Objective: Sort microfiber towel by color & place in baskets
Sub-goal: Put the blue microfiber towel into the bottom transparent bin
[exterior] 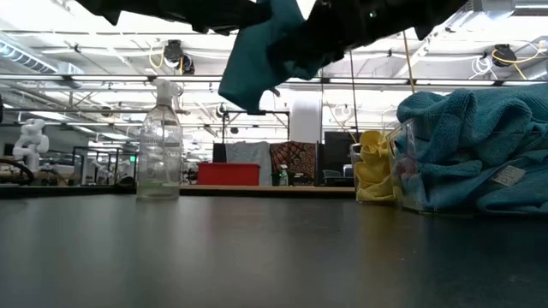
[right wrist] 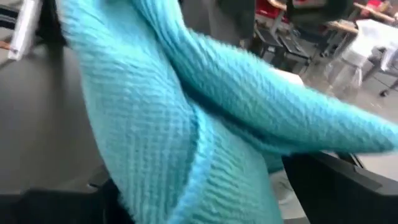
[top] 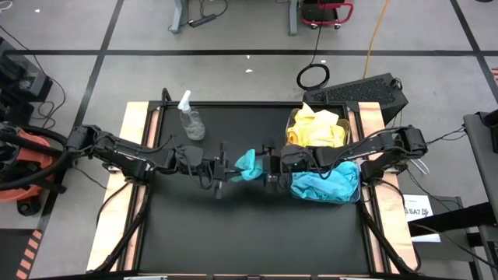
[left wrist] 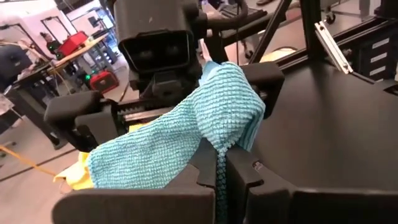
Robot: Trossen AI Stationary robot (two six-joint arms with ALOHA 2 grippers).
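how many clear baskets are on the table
2, both at the table's right side: the far basket holds yellow towels, the near basket holds teal towels.

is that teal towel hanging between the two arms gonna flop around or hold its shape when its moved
Probably floppy: the teal towel droops from the left end effector, shut on it. Likely light, since a small pinch carries it. Its fuzzy weave looks grippy, so slipping seems unlikely as the open right end effector closes in.
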